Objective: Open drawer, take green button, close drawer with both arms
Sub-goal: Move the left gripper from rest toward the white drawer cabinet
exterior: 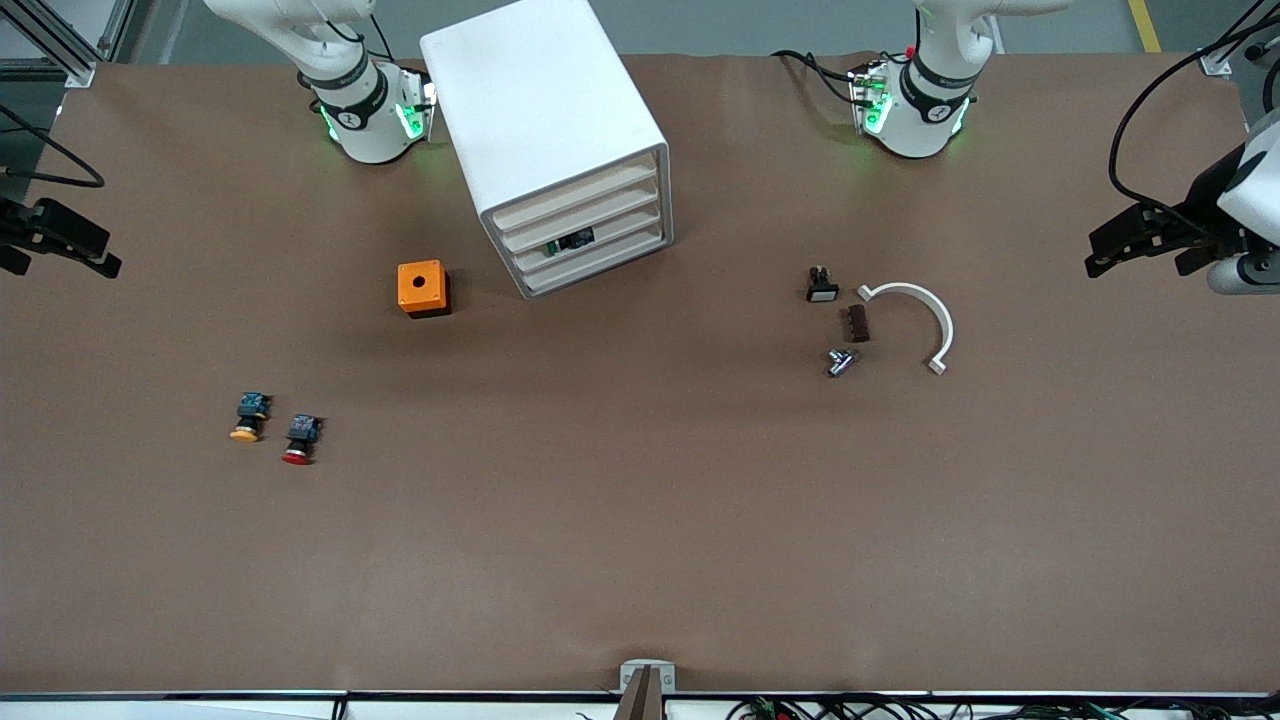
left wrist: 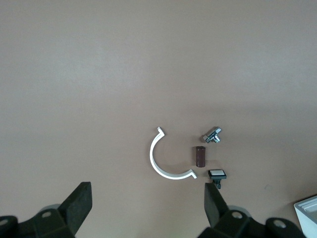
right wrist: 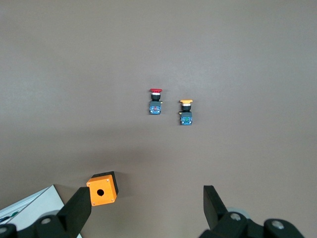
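The white cabinet (exterior: 545,120) stands near the arms' bases, its four drawers facing the front camera. The drawer (exterior: 610,243), third from top, is pushed in. A small dark, bluish-green piece, the button (exterior: 572,240), shows above its front lip; its cap is hidden. My left gripper (exterior: 1100,250) hangs open and empty at the left arm's end of the table; in the left wrist view (left wrist: 147,206) the white curved clamp and the small parts beside it are in sight. My right gripper (exterior: 60,250) hangs open and empty at the right arm's end, its jaws wide apart in the right wrist view (right wrist: 146,208).
An orange box (exterior: 422,288) with a hole sits beside the cabinet. A yellow-capped button (exterior: 248,415) and a red-capped button (exterior: 301,438) lie nearer the front camera. A white curved clamp (exterior: 915,320), brown block (exterior: 857,323), silver fitting (exterior: 840,362) and small switch (exterior: 821,285) lie toward the left arm's end.
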### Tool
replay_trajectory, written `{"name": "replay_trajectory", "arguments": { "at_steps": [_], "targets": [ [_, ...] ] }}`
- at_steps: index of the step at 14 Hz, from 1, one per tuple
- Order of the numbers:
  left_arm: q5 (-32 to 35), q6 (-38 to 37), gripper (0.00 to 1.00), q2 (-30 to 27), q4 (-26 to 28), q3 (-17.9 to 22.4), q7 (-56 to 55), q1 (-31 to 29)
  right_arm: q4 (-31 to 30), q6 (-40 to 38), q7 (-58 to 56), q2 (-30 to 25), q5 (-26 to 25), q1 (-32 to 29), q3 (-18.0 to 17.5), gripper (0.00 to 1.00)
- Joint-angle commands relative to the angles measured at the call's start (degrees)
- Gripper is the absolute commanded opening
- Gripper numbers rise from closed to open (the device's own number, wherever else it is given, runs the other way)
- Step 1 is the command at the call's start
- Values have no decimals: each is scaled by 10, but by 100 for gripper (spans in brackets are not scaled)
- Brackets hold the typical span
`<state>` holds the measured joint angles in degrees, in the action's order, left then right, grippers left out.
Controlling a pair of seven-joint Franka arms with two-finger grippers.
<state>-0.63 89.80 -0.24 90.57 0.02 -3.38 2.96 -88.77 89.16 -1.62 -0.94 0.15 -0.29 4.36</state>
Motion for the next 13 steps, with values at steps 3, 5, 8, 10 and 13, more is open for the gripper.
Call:
{"name": "replay_trajectory", "arguments": {
  "at_steps": [3,5,8,10,13],
  "targets": [
    [7,-13,100,5,-15,-5,19,-3,2,-5,-1,0,-5,-2,-3,100],
    [6,-13,100,6,-14,-4,18,-3,2,-5,-1,0,-5,-2,-3,100],
    [6,-13,100,10,-13,-4,11,-4,2,-5,-1,0,-5,-2,-2,100],
    [6,-13,100,28,-11,-4,10,-4,2,-5,-1,0,-5,-2,-3,100],
    [6,-13,100,77,-11,-5,7,0,2,-5,-1,0,-5,-2,-3,100]
  ]
}}
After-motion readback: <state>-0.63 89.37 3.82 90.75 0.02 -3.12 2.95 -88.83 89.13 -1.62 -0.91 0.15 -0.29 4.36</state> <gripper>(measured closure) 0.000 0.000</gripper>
